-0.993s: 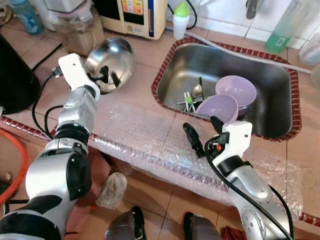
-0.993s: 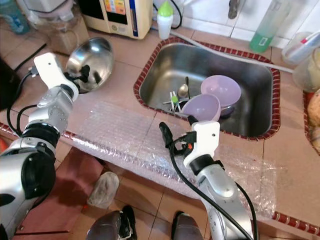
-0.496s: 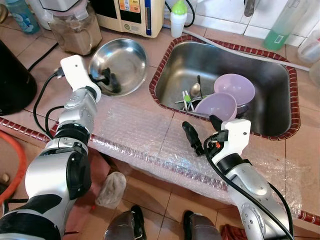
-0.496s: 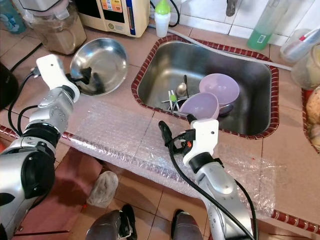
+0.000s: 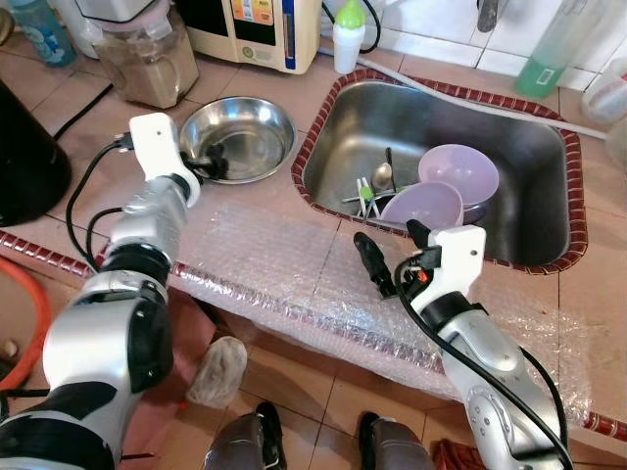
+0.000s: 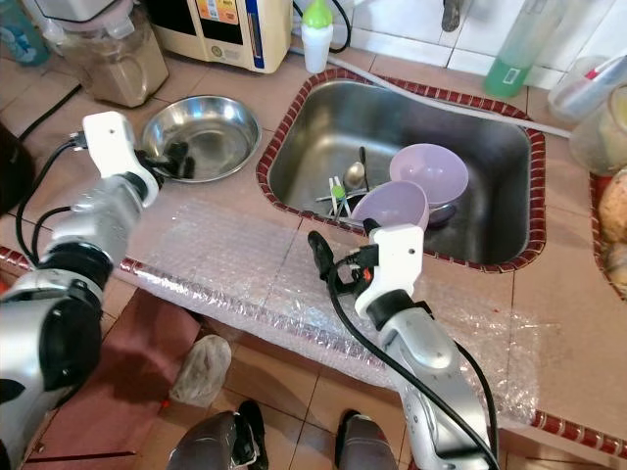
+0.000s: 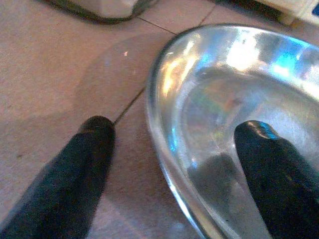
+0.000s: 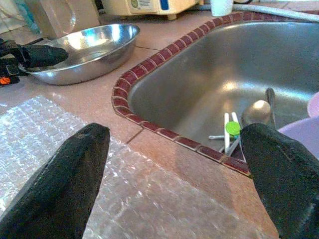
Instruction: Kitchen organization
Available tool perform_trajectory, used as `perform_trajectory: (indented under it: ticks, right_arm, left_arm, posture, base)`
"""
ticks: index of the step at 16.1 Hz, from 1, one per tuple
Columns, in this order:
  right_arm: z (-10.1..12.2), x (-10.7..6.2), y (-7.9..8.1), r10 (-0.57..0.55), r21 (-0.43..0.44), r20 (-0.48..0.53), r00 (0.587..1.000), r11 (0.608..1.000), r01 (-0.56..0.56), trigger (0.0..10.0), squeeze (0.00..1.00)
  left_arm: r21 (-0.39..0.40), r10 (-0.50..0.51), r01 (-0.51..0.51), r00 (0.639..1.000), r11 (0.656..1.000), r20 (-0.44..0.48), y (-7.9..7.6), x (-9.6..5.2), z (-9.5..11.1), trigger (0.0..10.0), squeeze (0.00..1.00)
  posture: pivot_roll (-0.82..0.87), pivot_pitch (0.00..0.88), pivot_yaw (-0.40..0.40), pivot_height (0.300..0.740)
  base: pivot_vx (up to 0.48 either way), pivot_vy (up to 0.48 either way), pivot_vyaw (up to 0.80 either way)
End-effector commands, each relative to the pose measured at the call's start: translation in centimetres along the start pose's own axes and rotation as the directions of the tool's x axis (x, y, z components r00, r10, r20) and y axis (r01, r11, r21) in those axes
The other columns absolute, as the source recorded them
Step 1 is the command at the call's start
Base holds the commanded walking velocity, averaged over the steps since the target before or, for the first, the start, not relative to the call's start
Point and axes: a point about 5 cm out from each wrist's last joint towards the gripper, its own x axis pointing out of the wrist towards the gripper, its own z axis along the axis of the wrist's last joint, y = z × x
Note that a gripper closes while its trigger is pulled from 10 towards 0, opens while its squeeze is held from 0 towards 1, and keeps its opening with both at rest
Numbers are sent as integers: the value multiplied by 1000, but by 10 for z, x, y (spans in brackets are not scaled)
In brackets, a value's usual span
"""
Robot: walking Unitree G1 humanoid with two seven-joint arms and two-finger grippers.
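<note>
The steel bowl sits level on the tiled counter to the left of the sink, with a grain jar and a white appliance behind it. This placement appears deliberate: the bowl is set on bare tile, clear of the sheet of bubble wrap that covers the counter's front edge. The left gripper straddles the bowl's near rim, one finger inside the bowl and one outside on the tile (the wrist view shows the rim passing between the two). The fingers stand apart with clear space on either side of the rim, so the bowl is judged to rest on its own base and not in a clamp; whether the inner finger touches the steel cannot be told. The right gripper hovers above the bubble wrap just in front of the sink, its fingers spread wide and holding nothing. Inside the sink lie two lilac bowls, one tilted against the other, beside a spoon and a green-tipped utensil. The right arm's position suggests these items are the next to be handled.
</note>
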Motion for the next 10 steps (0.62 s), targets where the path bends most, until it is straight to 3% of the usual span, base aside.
perform_trajectory:
  ticks: [1,2,6,10]
  right_arm:
    - [-2,2,1,6,4,-6,1000,1000,-6,10000,0]
    - [0,4,3,24,14,4,1000,1000,-24,10000,0]
    - [9,12,13,135,34,40,990,990,-136,10000,0]
    - [12,22,17,203,25,42,978,979,-205,10000,0]
  left_arm:
    - [-72,-70,62,992,995,-108,-5,-1,-18,0,0]
    - [-110,-109,95,986,989,-125,-8,-1,-19,0,0]
    - [-123,-140,123,980,985,-141,-5,-3,-23,0,0]
    - [-75,-182,172,971,982,-153,-5,-4,-24,0,0]
  posture:
    - [-178,173,46,740]
    - [-177,169,48,740]
    - [-173,140,49,740]
    - [-164,127,41,740]
  base:
    - [0,0,0]
    - [0,0,0]
    - [0,0,0]
    - [0,0,0]
